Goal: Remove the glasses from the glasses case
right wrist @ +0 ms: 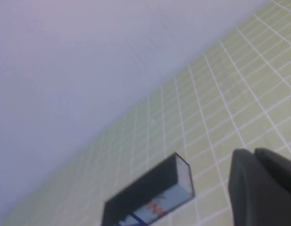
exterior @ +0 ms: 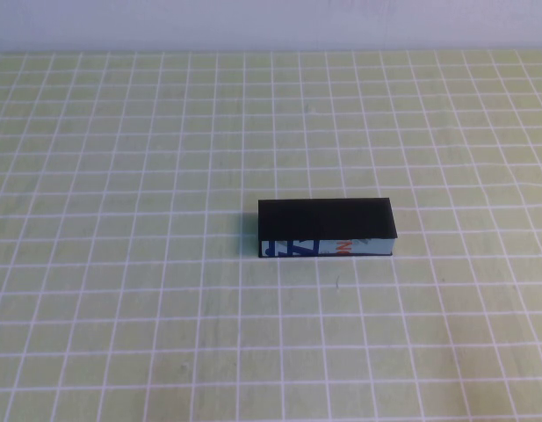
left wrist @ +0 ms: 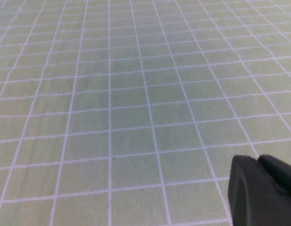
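The glasses case (exterior: 328,228) lies shut in the middle of the table, its black flap lid on top and its light blue printed front side towards me. It also shows in the right wrist view (right wrist: 150,195). The glasses are hidden. Neither arm shows in the high view. My left gripper (left wrist: 258,162) is shut and empty, over bare cloth. My right gripper (right wrist: 253,155) is shut and empty, off the case's end, apart from it.
A yellow-green cloth (exterior: 121,264) with a white grid covers the table. A pale wall (exterior: 271,22) runs along the far edge and fills much of the right wrist view (right wrist: 65,70).
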Available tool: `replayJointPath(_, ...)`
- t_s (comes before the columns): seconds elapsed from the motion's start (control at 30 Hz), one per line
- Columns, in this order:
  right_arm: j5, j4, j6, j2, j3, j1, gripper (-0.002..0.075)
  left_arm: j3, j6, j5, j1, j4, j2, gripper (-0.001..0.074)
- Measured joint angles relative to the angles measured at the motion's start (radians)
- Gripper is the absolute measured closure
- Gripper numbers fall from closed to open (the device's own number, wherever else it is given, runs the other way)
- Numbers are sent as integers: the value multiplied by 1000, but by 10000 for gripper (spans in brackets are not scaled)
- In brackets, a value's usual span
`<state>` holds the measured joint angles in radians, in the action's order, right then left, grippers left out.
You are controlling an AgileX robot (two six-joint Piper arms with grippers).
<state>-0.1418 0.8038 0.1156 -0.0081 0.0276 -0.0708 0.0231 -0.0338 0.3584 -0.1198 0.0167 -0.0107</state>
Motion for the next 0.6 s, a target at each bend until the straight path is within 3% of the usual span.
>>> replayJointPath(0.27,90,134,0,0,0,0,743,0,0,0,0,0,0,739)
replayJointPath(0.6,94,48,0,0,0,0,743,0,0,0,0,0,0,739)
